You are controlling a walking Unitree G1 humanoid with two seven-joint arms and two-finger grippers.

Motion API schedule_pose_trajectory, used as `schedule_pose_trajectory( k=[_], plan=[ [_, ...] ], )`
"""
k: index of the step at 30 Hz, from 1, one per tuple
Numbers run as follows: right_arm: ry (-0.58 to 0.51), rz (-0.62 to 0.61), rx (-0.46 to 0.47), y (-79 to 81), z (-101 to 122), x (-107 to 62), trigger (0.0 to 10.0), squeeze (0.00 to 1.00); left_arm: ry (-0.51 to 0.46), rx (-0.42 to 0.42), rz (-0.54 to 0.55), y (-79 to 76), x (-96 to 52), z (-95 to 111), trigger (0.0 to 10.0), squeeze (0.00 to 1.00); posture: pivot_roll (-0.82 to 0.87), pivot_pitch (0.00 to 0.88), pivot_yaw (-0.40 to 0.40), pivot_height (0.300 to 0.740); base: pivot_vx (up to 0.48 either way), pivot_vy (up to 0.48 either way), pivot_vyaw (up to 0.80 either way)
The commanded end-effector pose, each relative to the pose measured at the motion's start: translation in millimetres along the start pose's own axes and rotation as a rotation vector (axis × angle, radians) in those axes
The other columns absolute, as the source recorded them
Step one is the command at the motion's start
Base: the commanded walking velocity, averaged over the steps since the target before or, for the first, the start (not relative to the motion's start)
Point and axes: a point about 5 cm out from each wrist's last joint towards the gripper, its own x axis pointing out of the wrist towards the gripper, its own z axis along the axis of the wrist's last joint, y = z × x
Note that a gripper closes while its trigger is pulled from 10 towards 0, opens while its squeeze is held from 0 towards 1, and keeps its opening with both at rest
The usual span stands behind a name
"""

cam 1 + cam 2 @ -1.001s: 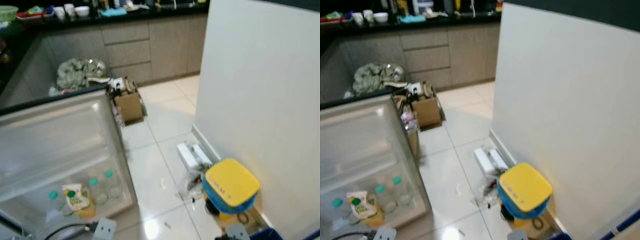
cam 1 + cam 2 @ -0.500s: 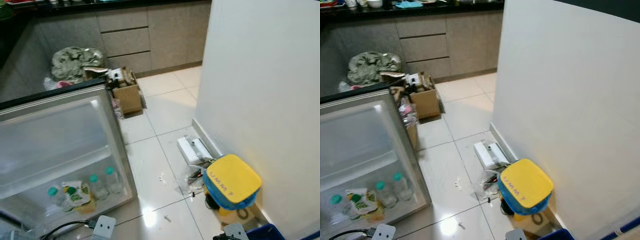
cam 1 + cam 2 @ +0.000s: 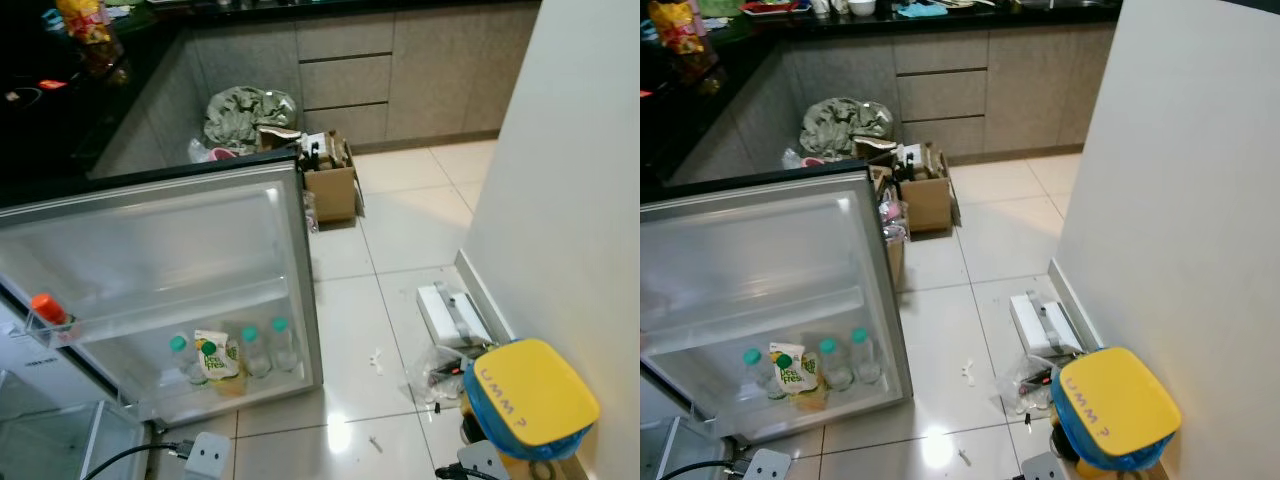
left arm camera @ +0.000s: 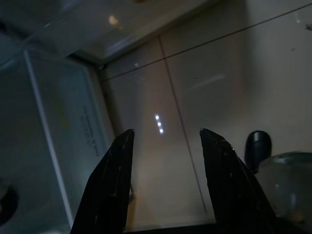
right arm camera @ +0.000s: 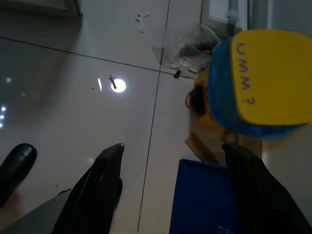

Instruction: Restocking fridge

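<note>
Fridge door (image 3: 180,260): 4 bottles, 1 carton (image 3: 217,355).

Fridge door (image 3: 170,290), open: its left part is cut off by the picture's edge. On its lower shelf, the carton (image 3: 217,355) hides part of the bottles (image 3: 258,350) beside it; its label is too small to read. Countertop items (image 3: 855,7) beyond the door are cropped.

Open fridge door (image 3: 170,250) (bottles (image 3: 255,350) and carton (image 3: 213,354) shelved inside).
</note>
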Motion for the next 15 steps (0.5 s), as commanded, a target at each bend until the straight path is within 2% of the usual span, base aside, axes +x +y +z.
schedule_pose_trajectory(
  k=[1,15],
  plan=[
    [0.033,0.012,-0.007,5.3,-7.6,-3.4,10.0,0.0,0.03,-0.001,-0.009,-3.1,-2.8,-8.9,10.0,0.0,-0.09,0.114,0.025,0.74,0.0,0.0,0.78],
    [0.027,0.006,-0.007,4.6,-6.9,-3.1,10.0,0.0,0.031,0.0,-0.013,-3.7,-2.7,-8.9,10.0,0.0,-0.09,0.115,0.025,0.74,0.0,0.0,0.78]
  ],
)
